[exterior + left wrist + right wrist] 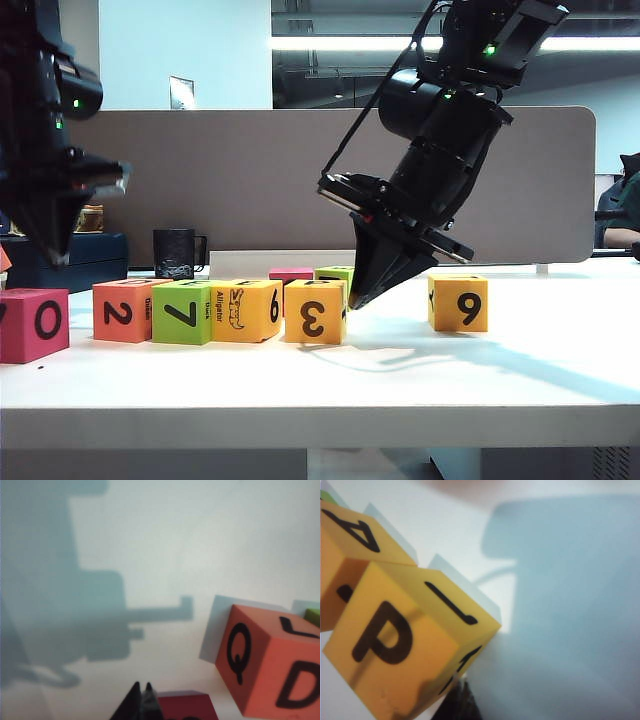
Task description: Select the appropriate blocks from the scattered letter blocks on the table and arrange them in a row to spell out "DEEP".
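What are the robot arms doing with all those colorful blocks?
They are lining up foam blocks on the white table. Four blocks sit in a row: orange 2, green 7, yellow alligator block and yellow-orange 3. The right gripper hangs right beside the 3 block, jaws together, holding nothing. The left gripper is up above the magenta 0 block, shut and empty. A yellow 9 block sits apart.

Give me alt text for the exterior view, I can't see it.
Four blocks sit in a row on the table: orange 2, green 7, yellow alligator, yellow-orange 3. The right gripper, shut, is beside the 3 block; the left gripper hangs shut above the magenta 0 block.
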Robot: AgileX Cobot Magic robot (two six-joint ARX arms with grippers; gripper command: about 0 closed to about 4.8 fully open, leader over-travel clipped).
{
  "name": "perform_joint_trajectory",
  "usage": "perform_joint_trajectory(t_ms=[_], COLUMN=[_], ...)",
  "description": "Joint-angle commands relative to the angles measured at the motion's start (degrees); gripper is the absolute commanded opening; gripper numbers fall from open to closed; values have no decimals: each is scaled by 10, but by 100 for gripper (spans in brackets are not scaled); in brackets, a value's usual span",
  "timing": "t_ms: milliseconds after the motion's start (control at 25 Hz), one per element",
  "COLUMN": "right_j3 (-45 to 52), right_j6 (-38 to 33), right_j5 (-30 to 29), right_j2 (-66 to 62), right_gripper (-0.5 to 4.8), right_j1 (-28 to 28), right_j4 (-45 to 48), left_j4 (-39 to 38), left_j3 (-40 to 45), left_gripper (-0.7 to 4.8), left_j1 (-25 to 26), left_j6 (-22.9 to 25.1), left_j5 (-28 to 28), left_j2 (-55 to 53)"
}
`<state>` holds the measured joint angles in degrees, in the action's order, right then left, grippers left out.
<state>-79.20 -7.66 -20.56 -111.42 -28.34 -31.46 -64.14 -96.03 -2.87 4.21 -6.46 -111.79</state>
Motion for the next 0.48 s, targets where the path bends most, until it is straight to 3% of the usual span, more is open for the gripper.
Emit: perform_joint_trajectory(t_ms=[40,240,480], right_j3=[-2,-2,-2], right_j6=[-1,-1,-1], right_j5=[0,0,0], right_j2=[3,3,3], right_gripper=[-2,-2,-2], right_j1=[0,0,0], right_j4=[6,7,4], left_j4=[32,84,116], left_j3=[32,72,106], left_gripper=[-6,-6,-6], left_j1=[-4,-14,-38], left_j6=[-2,-2,-3], left_j5=[-19,-66,-80], left_j2=[3,3,3])
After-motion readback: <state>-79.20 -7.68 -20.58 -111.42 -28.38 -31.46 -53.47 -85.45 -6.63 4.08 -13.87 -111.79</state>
